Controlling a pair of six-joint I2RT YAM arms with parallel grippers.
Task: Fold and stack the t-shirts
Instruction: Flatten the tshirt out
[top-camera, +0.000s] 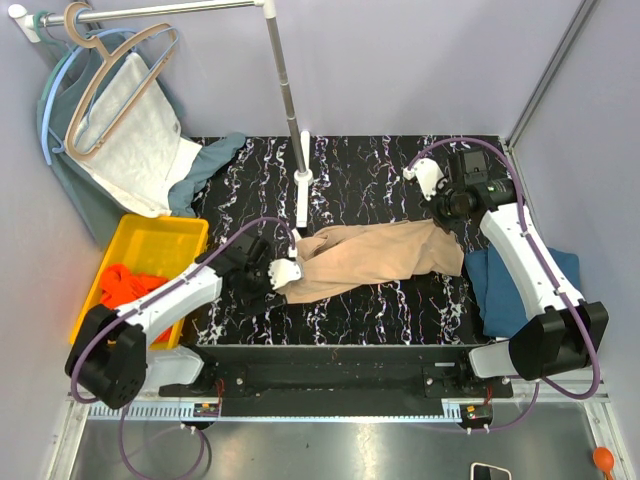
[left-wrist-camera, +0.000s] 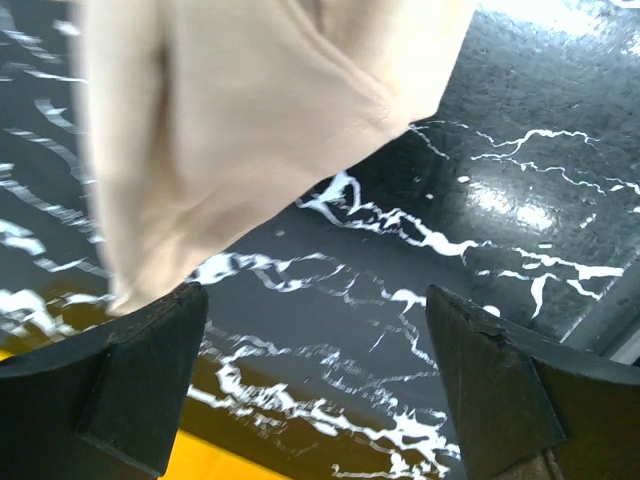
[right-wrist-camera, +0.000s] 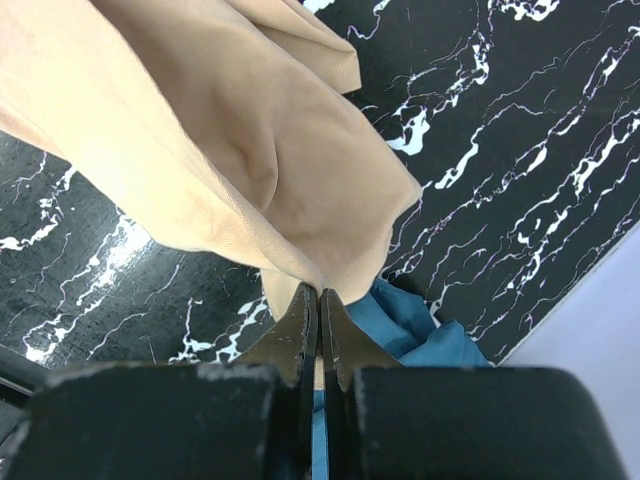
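Beige t-shirt (top-camera: 375, 258) lies stretched across the black marble table (top-camera: 380, 180), between the two arms. The right gripper (right-wrist-camera: 320, 300) is clamped on its right edge, near the teal t-shirt (top-camera: 530, 280). The left gripper (left-wrist-camera: 315, 330) stands wide apart at its left end and holds nothing. The orange-red t-shirt (top-camera: 128, 285) lies in the yellow bin (top-camera: 160, 240).

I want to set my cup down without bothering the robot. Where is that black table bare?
Bare marble table lies behind the beige t-shirt, between the white pole stand and the right arm. Another strip runs in front of the shirt, toward the near edge. The middle is crowded. The yellow bin and blue t-shirt fill the sides.
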